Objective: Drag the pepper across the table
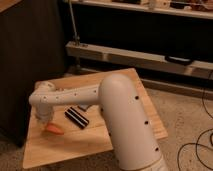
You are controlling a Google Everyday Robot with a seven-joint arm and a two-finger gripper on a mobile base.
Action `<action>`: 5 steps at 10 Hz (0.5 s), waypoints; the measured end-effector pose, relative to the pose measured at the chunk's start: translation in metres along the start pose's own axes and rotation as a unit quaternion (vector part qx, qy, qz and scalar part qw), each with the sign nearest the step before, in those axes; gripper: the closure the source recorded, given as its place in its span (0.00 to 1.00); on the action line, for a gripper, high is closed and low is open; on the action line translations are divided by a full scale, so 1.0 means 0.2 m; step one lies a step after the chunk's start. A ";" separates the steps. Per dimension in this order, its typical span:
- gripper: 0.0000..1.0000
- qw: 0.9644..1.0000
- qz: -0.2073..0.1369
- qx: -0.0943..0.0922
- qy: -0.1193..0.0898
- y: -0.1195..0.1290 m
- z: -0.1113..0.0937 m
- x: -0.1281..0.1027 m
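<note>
No words, numbers or signs can be read on anything here. The hand (44,121) is low over the left side of the worktop (120,82), just above the pepper (54,129).
</note>
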 end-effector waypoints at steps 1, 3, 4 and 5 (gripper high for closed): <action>0.70 1.000 0.002 -0.002 -0.004 0.00 0.00 -0.01; 0.70 1.000 0.005 -0.006 -0.007 0.02 -0.02 -0.03; 0.70 1.000 0.008 -0.007 -0.006 0.02 -0.05 -0.05; 0.70 1.000 0.012 -0.006 0.001 0.03 -0.09 -0.05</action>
